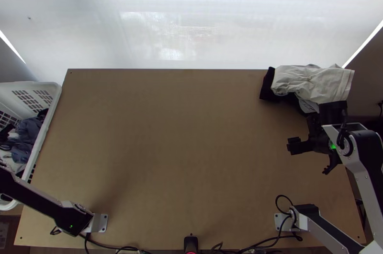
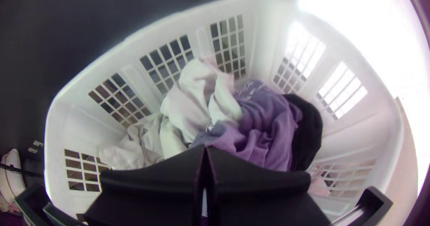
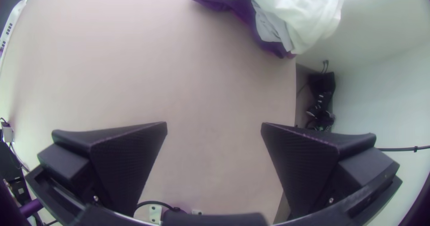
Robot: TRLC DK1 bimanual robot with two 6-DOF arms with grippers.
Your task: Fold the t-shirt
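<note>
Okay, can't tell which garment is the t-shirt. Best guess: it's in the white plastic laundry basket with lattice walls (image 2: 257, 24), where a rumpled white cloth (image 2: 190, 96), a bunched blue-purple cloth (image 2: 264, 123) and a black cloth (image 2: 309, 127) lie against each other. Left gripper (image 2: 205, 148) is over them, jaws pressed together, no cloth seen between the tips.

Main risk: if I go down without opening, I just shove the heap deeper. Opened too wide, I'd likely grab two garments, since they overlap. On the lift, a trailing part could snag the lattice and drag the basket.

Right gripper (image 3: 214, 123) has its jaws spread, empty, above the light wooden tabletop (image 1: 182, 134). Its wrist is near the pile in the far right corner, off-white garment (image 1: 311, 84) over a dark one (image 1: 268, 88). A careless swing could catch it and tip it off the edge.
</note>
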